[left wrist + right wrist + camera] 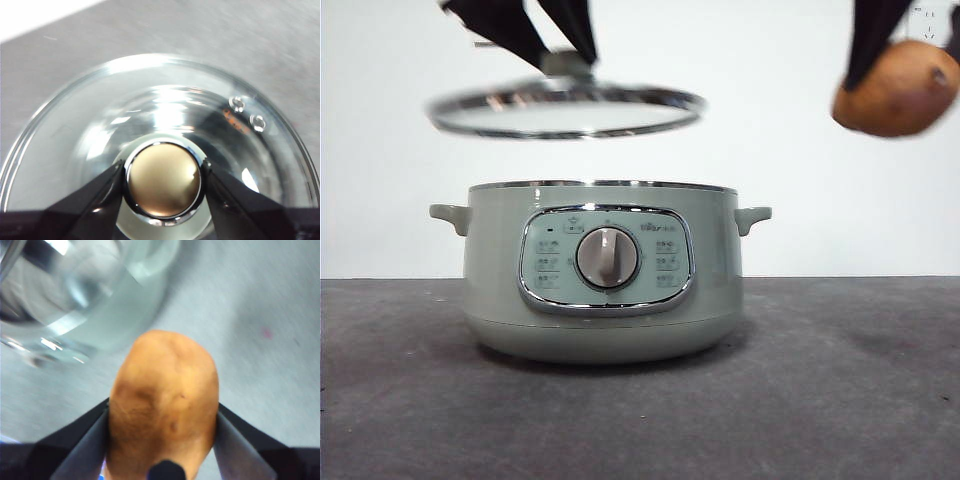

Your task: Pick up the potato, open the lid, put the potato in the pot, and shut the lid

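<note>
Potato picked, lid off, drop-in and re-lidding left.

Left gripper (162, 182) had its jaws clamped on the knob of the glass lid (565, 110), held in the air at upper left of the front view, clear above the open pot (600, 270). Right gripper (162, 440) was closed around the potato (898, 88), aloft at upper right, well off to the pot's side, not yet over the opening.

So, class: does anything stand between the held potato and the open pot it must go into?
Nothing visible blocks it. The left gripper holds the lid by its knob, raised clear above the pot. The right gripper holds the potato high, off to the pot's side.
</note>
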Available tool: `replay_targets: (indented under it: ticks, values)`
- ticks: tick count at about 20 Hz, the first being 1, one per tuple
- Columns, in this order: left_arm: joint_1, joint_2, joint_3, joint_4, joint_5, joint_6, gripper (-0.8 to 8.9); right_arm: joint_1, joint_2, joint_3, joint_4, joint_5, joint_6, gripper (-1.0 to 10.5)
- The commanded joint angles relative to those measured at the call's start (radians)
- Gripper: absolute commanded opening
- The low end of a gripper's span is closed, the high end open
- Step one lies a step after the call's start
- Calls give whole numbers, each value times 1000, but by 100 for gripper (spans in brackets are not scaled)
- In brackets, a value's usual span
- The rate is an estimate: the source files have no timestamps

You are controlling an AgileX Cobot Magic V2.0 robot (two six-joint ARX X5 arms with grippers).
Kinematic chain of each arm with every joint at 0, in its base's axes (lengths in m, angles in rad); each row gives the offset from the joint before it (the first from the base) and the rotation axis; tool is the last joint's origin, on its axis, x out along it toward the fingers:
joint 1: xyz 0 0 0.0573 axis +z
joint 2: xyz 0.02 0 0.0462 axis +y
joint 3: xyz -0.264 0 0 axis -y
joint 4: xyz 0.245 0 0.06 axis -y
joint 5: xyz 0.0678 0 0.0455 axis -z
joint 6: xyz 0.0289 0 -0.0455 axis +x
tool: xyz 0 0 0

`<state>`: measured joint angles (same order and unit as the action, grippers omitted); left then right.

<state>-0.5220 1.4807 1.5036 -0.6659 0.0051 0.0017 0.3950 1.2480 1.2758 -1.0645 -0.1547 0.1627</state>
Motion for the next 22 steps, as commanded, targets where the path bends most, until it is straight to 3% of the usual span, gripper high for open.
replay_targets:
  ticks: [1, 7, 14, 22]
  values:
    - [53, -30, 13, 1, -10, 51, -9, 30, 71, 96, -15, -6, 19, -8]
    - [223, -55, 13, -79, -5, 86, -9, 163, 348, 373, -37, -1, 21, -8]
    - [407, -55, 13, -68, -2, 86, -9, 286, 693, 615, 14, 97, 47, -8]
    - [474, -54, 11, -63, 3, 84, -9, 313, 902, 686, 126, 108, 69, -8]
